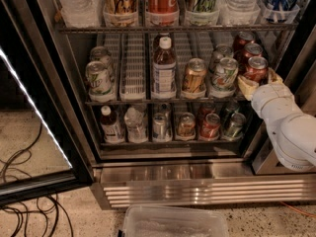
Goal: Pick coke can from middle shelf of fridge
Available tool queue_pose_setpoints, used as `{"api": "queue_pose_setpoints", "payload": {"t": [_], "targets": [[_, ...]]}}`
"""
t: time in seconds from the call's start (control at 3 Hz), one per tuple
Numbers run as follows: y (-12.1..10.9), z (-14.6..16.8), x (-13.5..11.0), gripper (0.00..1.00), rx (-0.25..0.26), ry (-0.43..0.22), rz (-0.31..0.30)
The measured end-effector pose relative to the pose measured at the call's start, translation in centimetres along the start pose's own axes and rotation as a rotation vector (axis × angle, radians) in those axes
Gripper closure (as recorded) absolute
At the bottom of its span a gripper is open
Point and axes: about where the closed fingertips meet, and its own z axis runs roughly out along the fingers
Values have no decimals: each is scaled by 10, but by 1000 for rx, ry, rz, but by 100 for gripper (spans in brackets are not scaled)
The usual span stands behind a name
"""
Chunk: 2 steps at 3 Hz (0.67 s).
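While gripper [260,81] jaws clasp coke can [256,67], lettering's unreadable.

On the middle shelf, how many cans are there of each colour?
Red cans: 3
Green-and-white cans: 4
Gold-brown can: 1
Total: 8
The hand is at the front red can, on the right.

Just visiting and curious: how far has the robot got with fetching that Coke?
Done: the fridge is open and the gripper is at the front coke can on the middle shelf. In hand: getting hold of it. Left: lifting it out; it stands in its lane.
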Motion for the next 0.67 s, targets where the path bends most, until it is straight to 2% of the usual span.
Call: {"api": "queue_pose_setpoints", "payload": {"t": [0.33, 0.67], "targets": [[0, 0, 0, 100, 0, 0, 0], [-2, 0, -10, 100, -1, -27, 19]]}}
